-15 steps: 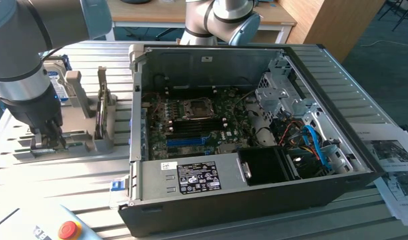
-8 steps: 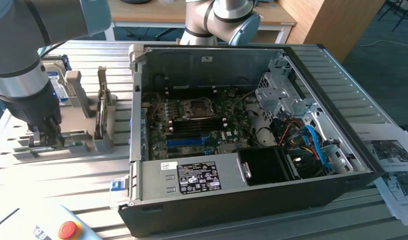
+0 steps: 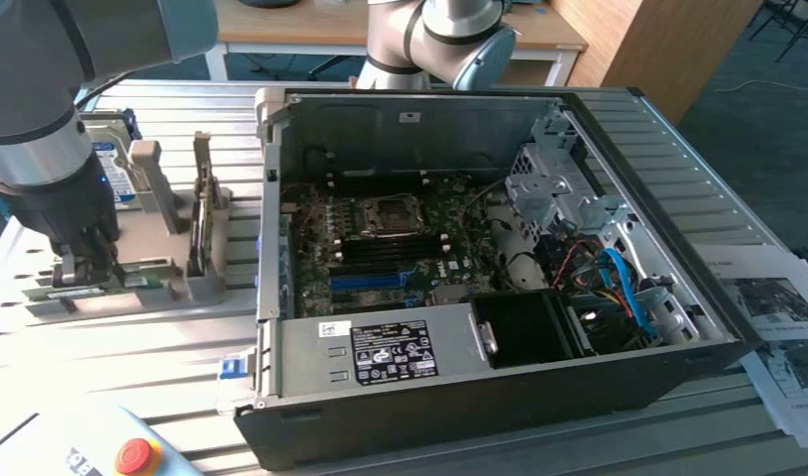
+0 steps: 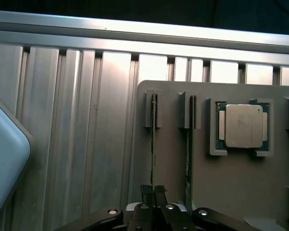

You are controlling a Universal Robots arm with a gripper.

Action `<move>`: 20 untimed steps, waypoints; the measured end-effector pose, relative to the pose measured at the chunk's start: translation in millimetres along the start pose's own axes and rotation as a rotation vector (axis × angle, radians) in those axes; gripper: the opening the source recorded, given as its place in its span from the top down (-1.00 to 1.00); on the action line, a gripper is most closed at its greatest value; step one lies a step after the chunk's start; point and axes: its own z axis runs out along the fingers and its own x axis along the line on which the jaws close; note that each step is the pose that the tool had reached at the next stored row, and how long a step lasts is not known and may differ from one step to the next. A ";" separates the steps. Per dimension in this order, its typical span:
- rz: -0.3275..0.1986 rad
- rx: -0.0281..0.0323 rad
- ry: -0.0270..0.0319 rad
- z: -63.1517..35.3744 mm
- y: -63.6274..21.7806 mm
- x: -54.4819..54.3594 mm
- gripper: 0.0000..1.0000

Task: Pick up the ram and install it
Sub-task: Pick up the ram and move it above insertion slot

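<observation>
Wrist view: hand nipping ram in holder; ribbed alu table; dark behind.

Counted: two ram sticks, one processor chip, one grey holder, one open computer case, one hard drive, one red button, one pincer.

ram: near end was hidden inside my gripper.
hard drive: upper left, mostly hidden behind my arm.
papers: cut by exterior view's right edge.
case label: print too small to read.
</observation>
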 end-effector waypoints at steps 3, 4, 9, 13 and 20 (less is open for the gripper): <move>0.001 0.0001 -0.0001 -3.1 0.1 0.0 0.76; 0.002 0.0001 -0.0002 -4.2 0.2 0.0 0.76; 0.007 0.0001 -0.0004 -8.7 0.4 -0.1 0.76; 0.016 0.0002 -0.0008 -12.6 0.6 -0.1 0.76; 0.035 0.0005 -0.0017 -19.9 0.9 -0.2 0.76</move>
